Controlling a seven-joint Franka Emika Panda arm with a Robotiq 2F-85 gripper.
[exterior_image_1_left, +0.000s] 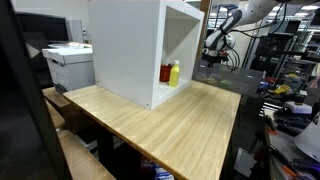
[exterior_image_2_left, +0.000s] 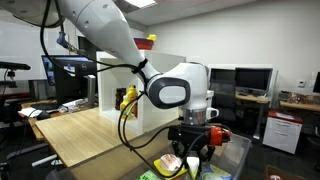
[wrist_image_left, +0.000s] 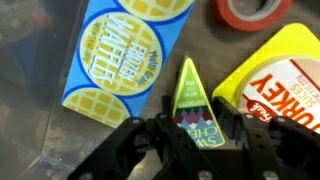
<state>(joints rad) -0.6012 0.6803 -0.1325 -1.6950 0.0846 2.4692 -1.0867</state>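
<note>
In the wrist view my gripper (wrist_image_left: 195, 135) has its two black fingers closed against the sides of a green triangular Swiss cheese wedge (wrist_image_left: 190, 100). A blue waffle box (wrist_image_left: 120, 50) lies to its left. A yellow turkey package (wrist_image_left: 275, 80) lies to its right, and a red ring (wrist_image_left: 255, 10) lies above that. In an exterior view the gripper (exterior_image_2_left: 192, 148) hangs low over a clear bin (exterior_image_2_left: 238, 158) of food packages. The arm also shows far back in an exterior view (exterior_image_1_left: 212, 58).
A white open cabinet (exterior_image_1_left: 130, 50) stands on a wooden table (exterior_image_1_left: 170, 125) with a yellow bottle (exterior_image_1_left: 175, 73) and a red one (exterior_image_1_left: 166, 73) inside. A printer (exterior_image_1_left: 68, 62) stands behind the table. Desks with monitors (exterior_image_2_left: 250, 80) fill the background.
</note>
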